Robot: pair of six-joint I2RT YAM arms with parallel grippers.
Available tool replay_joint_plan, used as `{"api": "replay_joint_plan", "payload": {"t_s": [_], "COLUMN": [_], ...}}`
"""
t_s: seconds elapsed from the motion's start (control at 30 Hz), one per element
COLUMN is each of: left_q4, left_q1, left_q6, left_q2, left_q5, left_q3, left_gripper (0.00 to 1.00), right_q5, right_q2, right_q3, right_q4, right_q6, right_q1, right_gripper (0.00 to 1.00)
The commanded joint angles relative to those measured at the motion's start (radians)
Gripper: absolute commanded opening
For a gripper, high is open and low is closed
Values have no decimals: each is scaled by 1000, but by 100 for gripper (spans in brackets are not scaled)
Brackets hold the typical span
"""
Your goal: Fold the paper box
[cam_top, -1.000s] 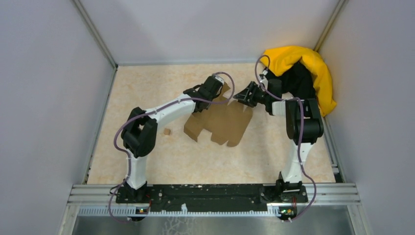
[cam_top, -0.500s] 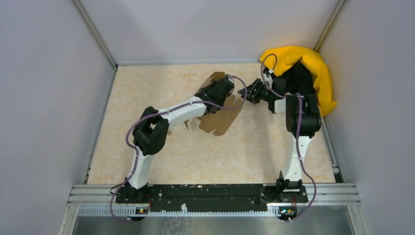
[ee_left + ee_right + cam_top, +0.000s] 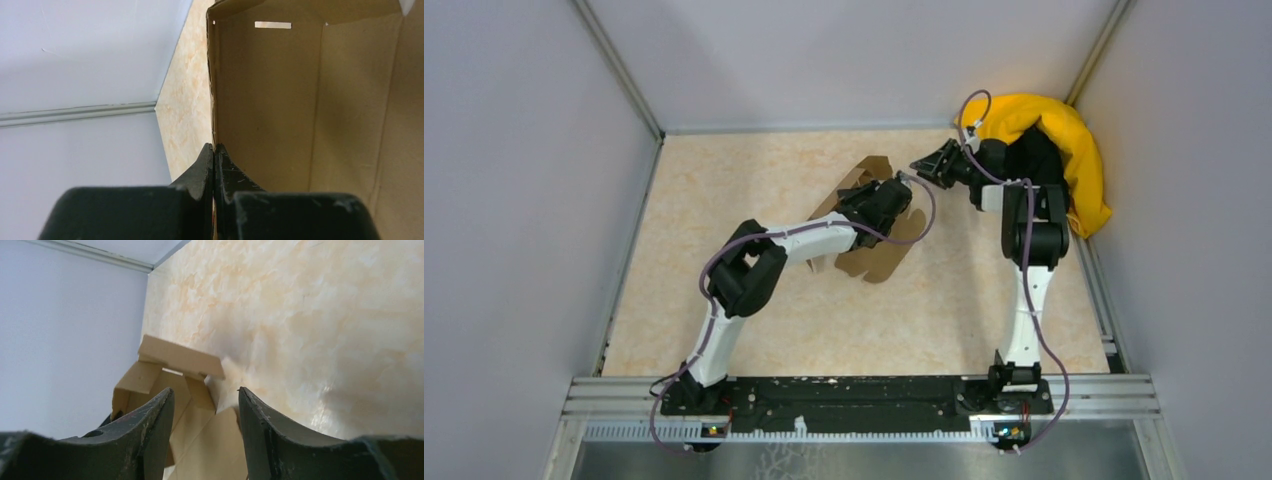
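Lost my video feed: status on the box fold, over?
Left gripper jaws shut on paper box edge, sheet tilted up. Right gripper jaws open, empty. Cloth heap in far right corner, not blocking.

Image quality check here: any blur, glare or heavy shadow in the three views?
Top external: evenly lit, sharp, no glare on the paper box. Left wrist: the box panel is sharp, the left gripper dark and soft-edged. Right wrist: the right gripper is a dark near shape; the table shows a pale sheen and a faint shadow by the box.

Paper box [image 3: 886, 255] blocks centre, cloth heap [image 3: 1079, 150] fills far-rt corner; room nr front
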Motion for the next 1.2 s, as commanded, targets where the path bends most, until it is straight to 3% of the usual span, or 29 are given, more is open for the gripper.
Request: {"api": "replay_joint_plan", "payload": {"t_s": [0.0,0.27,0.73,1.17], "left_q4": [67,129,258,264], "left_q1": [-13,-25,-55,-53], "left_q6": [23,63,197,206], "left_q2": [16,12,10,18], "left_q5": [-31,-45,-92,-83], "left_q3": [-28,-63,-79,-70], "left_gripper": [0,0,0,0], "right_q5": [20,-25,-101,-151], "right_q2": [69,184,274,211], "right_q3": [125,264,405,262], "right_q4": [-21,-9,-31,62], "right_q6": [4,46,54,51], "right_q1": [1,13,78,98], "right_gripper": [48,39,41,41]}}
